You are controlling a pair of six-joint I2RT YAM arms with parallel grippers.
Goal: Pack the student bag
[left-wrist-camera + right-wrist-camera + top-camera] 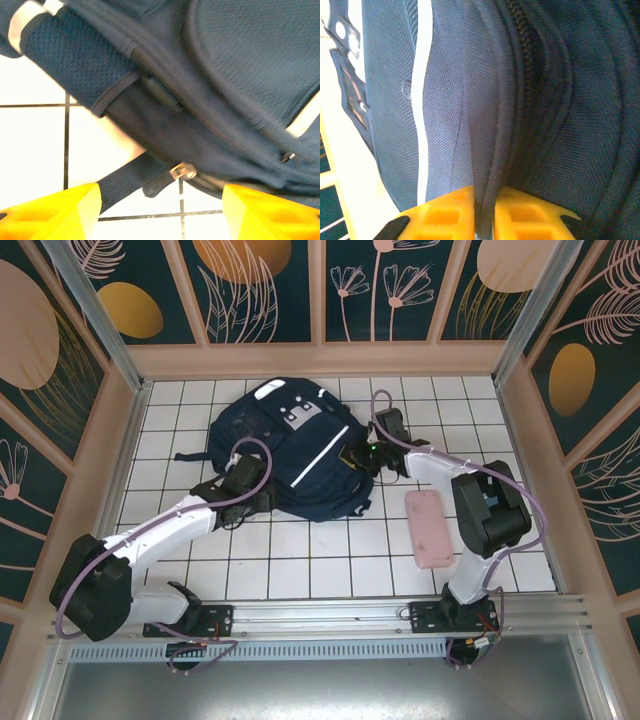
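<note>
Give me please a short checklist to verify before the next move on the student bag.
1. Right gripper shut on a fold of the student bag: ok.
2. Left gripper open: ok.
3. Zipper pull ahead of the left gripper's gap, ungrasped: ok.
4. Zipper by it opened: not ok, looks closed.
5. Pink case lying apart from the bag: ok.
6. Free room inside the bag: cannot tell.
</note>
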